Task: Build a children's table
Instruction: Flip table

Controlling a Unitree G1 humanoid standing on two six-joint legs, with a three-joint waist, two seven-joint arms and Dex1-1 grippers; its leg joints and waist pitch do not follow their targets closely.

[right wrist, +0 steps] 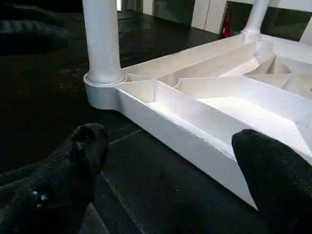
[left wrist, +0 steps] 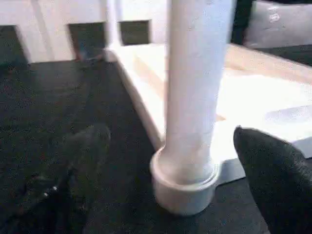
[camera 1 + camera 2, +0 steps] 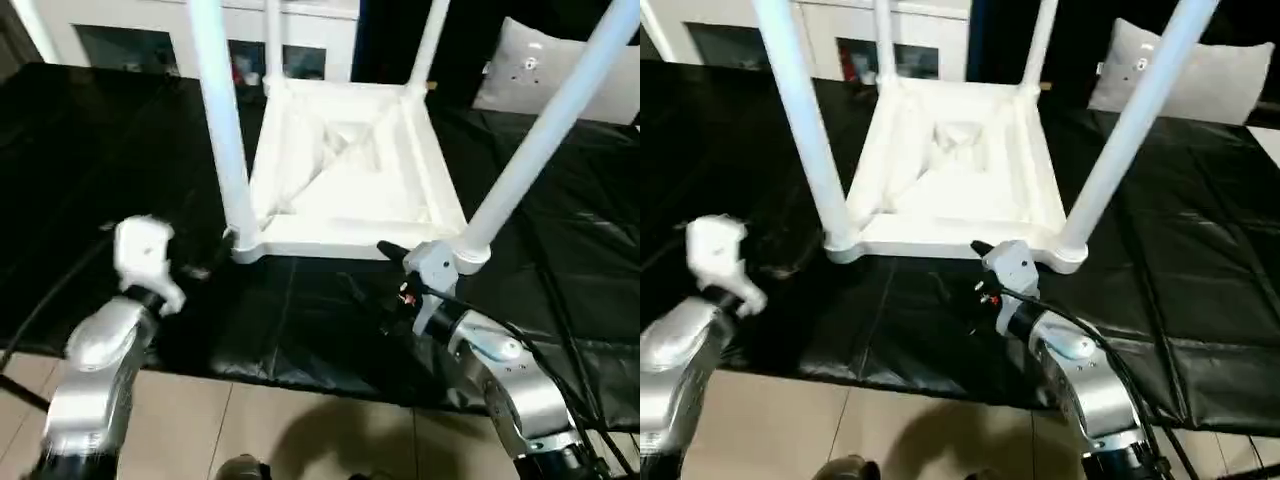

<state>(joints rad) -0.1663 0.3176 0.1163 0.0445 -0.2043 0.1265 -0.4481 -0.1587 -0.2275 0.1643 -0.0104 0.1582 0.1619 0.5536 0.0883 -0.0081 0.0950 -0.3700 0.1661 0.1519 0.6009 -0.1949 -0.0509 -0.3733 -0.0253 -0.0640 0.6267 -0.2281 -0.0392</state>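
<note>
Four legs stand in the corner sockets of the children's table (image 3: 345,175), which lies upside down, ribbed underside up, on the black-covered tabletop (image 3: 90,140).

At the left, the left tool (image 2: 170,170) has its fingers wide apart a little short of the near-left leg (image 3: 222,130), just above the socket and holding nothing. The risk here is a sideways knock: a push against that tall leg could lever it loose in its socket or slide the whole table on the slick black cover. Open room lies on the dark cover to the left of the leg, so the arm can back out that way.

In the middle, the tabletop's front edge (image 3: 300,375) runs close beneath both forearms, with bare floor below; a table dragged toward the robot could tip over it.

At the right, the right tool (image 1: 165,165) is also spread wide and empty, by the table's near rim (image 1: 185,139) beside the near-right leg (image 3: 545,130). That leg stands upright to the right of the right tool, so lifting the arm straight up should stay clear of it. A pale cushion (image 3: 560,70) sits beyond.
</note>
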